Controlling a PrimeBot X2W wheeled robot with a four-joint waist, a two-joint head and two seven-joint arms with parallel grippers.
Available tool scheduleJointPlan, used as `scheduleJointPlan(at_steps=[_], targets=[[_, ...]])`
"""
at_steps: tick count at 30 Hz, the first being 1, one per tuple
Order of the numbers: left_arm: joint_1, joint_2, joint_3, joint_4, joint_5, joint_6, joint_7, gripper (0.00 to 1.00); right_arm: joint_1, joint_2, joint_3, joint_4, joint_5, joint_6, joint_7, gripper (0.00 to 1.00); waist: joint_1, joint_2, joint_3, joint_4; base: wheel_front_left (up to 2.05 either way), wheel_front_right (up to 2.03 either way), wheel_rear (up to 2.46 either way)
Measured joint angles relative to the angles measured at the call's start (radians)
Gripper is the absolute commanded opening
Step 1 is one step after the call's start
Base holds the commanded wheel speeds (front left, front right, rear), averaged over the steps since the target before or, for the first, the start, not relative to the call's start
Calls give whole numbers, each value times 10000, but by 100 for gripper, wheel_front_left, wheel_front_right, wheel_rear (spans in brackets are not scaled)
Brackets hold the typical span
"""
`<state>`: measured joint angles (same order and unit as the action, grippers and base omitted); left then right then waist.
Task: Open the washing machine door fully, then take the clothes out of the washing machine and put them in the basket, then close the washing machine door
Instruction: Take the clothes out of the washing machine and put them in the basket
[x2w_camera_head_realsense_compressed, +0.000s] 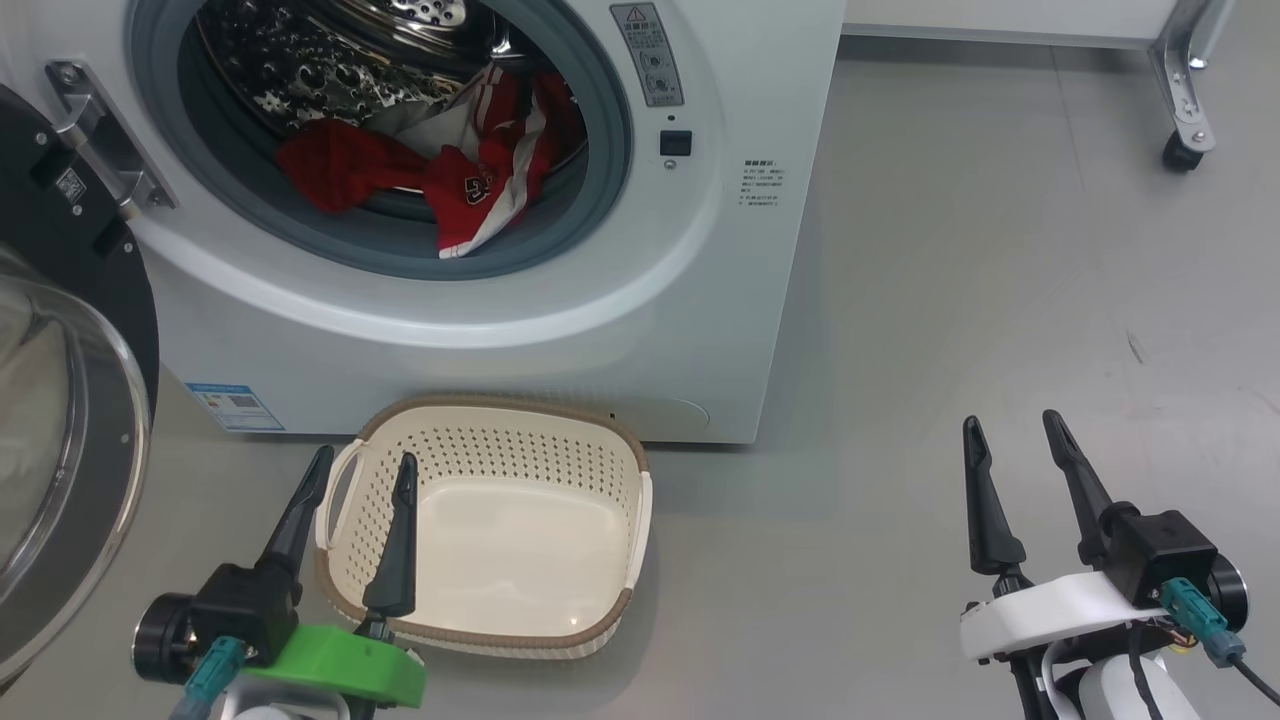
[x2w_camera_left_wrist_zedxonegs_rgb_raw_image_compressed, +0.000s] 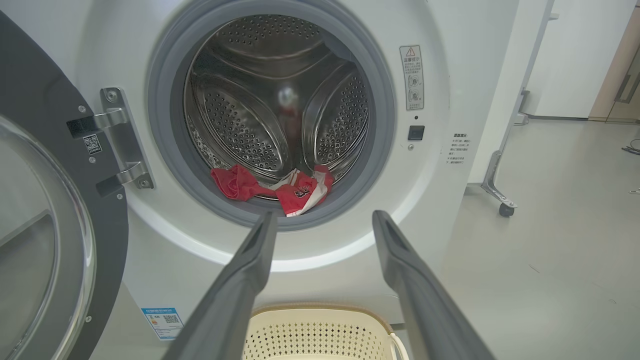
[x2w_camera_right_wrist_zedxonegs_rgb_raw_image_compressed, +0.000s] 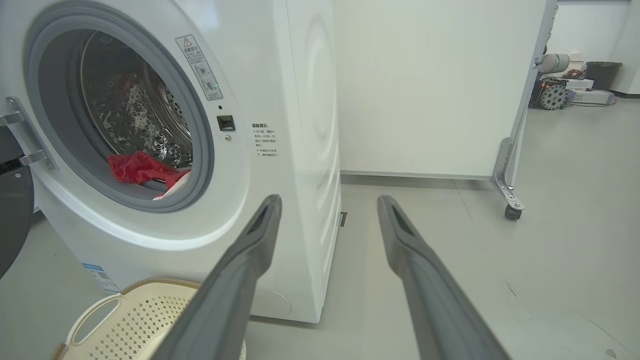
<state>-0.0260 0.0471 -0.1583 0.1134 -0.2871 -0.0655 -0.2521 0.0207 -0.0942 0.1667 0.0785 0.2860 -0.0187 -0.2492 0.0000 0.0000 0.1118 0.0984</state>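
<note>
Presently your clothes (x2w_camera_head_realsense_compressed: 440, 170) lie crumpled at the front of the drum (x2w_camera_head_realsense_compressed: 300, 60), one piece draped over the grey lip of the washing machine (x2w_camera_head_realsense_compressed: 600, 330), whose door (x2w_camera_head_realsense_compressed: 60, 430) stands swung wide on the left. The basket (x2w_camera_head_realsense_compressed: 500, 405) sits on the floor (x2w_camera_head_realsense_compressed: 950, 250) just before the machine. Your left gripper (x2w_camera_head_realsense_compressed: 365, 460) hovers above its left edge, your right gripper (x2w_camera_head_realsense_compressed: 1011, 422) well to the right, both spread open, holding nothing.

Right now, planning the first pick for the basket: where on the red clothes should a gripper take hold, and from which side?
Take the clothes by the red-and-white fold hanging over the grey seal of the washing machine: it lies nearest the mouth. Probably come straight in from the front with the open left gripper, which faces it.
</note>
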Motion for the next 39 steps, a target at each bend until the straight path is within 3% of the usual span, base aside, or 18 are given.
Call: scheduleJointPlan(at_steps=[18, 39], targets=[[3, -4, -17, 35, 71, 0, 0, 100, 0, 6, 17, 69, 0, 84, 0, 100, 0, 0, -87, 18, 70, -70, 0], [13, -6, -35, 92, 148, 0, 0, 100, 0, 46, 23, 35, 0, 84, 0, 100, 0, 0, 93, 26, 6, -6, 0]])
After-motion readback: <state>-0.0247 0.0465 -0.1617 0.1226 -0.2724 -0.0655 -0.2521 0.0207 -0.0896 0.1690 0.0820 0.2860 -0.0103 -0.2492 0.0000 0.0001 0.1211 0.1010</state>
